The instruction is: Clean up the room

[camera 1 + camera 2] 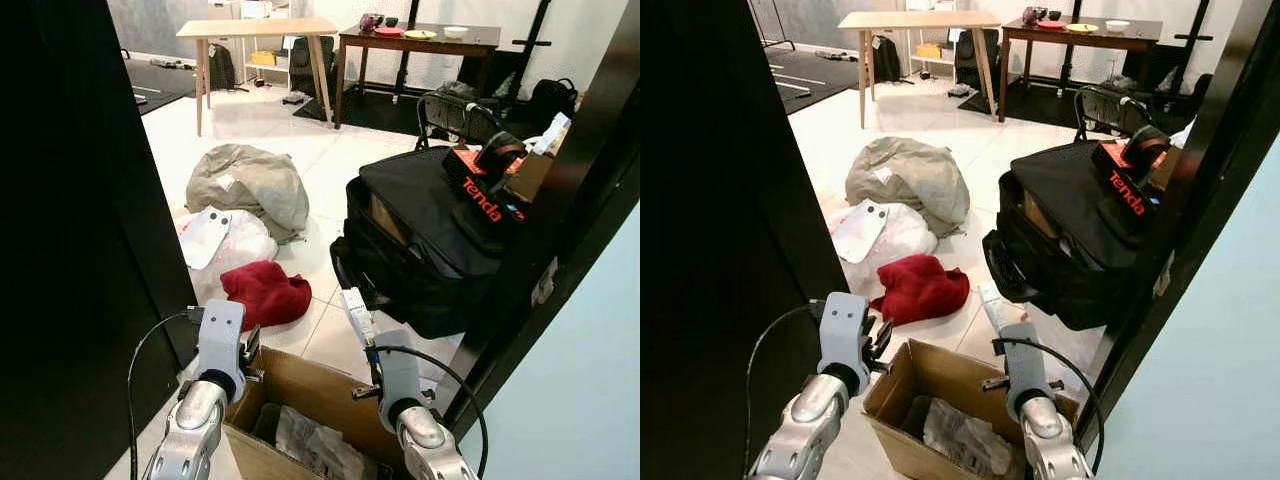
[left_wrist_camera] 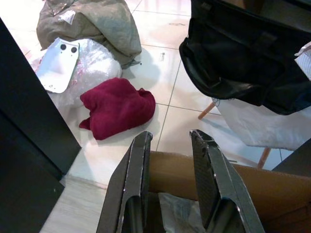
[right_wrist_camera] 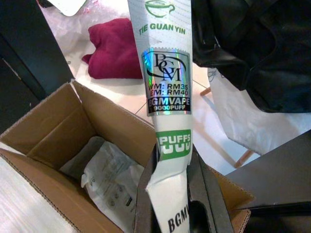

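Black nylon and white tile take up most of what lies ahead of us: the big black soft-sided luggage bag (image 1: 430, 240) sits just beyond the open brown cardboard box (image 1: 300, 395) and to its right, with a black-and-orange carton marked Tenda (image 1: 485, 195) resting on top of it. Beyond the box and to its left lie the crumpled olive-grey fabric heap (image 1: 250, 185), then the clear bubble-wrap bundle with a white plastic plate on it (image 1: 215, 240), and nearest the box the dark red cloth (image 1: 265, 293), all loose on the floor. The box is our landmark and our bin; it already holds crinkled white plastic packaging (image 3: 109, 177). Our right gripper (image 3: 167, 191) hangs over the box's right rim, its fingers clamped around the slim white-and-green vape carton (image 3: 167, 97), which stands up out of the fingers and leans out past the box's far edge. Our left gripper (image 2: 170, 179) hovers over the box's left rim with its fingers parted and nothing between them. We judge the step in hand to be dropping the carton in. To do it well, we should bring the right wrist back over the middle of the opening and tip the carton downward before letting go, since released as it now points it could fall on the tile outside.
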{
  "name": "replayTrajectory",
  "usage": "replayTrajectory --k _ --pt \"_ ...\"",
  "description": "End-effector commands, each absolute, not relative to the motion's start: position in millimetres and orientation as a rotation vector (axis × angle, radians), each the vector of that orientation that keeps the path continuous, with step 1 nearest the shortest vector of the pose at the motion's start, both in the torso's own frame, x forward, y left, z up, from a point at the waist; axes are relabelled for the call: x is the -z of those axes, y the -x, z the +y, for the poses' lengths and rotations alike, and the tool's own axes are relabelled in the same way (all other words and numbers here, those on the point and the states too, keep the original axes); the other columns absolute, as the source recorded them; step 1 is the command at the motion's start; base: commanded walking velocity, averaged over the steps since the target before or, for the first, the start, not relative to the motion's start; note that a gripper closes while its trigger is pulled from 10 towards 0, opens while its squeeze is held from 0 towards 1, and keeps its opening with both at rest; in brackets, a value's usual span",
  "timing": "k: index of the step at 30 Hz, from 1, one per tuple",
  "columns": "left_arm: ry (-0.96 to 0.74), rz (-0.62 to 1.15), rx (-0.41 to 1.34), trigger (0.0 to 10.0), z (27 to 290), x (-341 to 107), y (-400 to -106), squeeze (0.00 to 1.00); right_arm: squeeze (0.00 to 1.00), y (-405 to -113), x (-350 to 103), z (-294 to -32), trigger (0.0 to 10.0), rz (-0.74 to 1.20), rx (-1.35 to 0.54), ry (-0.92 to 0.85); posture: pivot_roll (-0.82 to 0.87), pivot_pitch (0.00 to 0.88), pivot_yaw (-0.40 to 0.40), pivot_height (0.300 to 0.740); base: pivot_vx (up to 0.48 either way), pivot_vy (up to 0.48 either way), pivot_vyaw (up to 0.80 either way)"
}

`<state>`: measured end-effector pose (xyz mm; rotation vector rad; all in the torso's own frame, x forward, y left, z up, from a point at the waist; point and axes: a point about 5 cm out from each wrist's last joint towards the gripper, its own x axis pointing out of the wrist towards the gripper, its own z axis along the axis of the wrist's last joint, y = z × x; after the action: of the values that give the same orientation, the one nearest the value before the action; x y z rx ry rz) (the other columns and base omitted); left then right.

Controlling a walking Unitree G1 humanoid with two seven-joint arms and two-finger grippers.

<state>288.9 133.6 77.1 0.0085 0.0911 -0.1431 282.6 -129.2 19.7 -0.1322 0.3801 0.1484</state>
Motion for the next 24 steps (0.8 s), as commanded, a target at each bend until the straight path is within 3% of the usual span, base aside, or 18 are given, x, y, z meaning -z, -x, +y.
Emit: replayTrajectory --k 1,9,24 --pt "-0.026 0.105 0.136 10.0 136.9 -73.8 -288.9 0.00 0.00 -282.6 -18.8 -129.4 10.0 0.395 -0.145 0.111 0.01 0.052 -0.004 0.660 0.000 0.000 0.00" --pt "-0.031 0.108 0.141 10.0 137.4 -73.3 -288.5 0.00 0.00 -281.9 -18.8 -129.2 10.0 0.392 -0.150 0.111 0.01 0.047 -0.003 0.636 0.000 0.000 0.00" --pt "-0.051 0.112 0.163 10.0 137.3 -72.4 -287.4 0.00 0.00 -281.3 -18.5 -130.6 10.0 0.397 -0.147 0.117 0.00 0.062 -0.009 0.636 0.000 0.000 0.00"
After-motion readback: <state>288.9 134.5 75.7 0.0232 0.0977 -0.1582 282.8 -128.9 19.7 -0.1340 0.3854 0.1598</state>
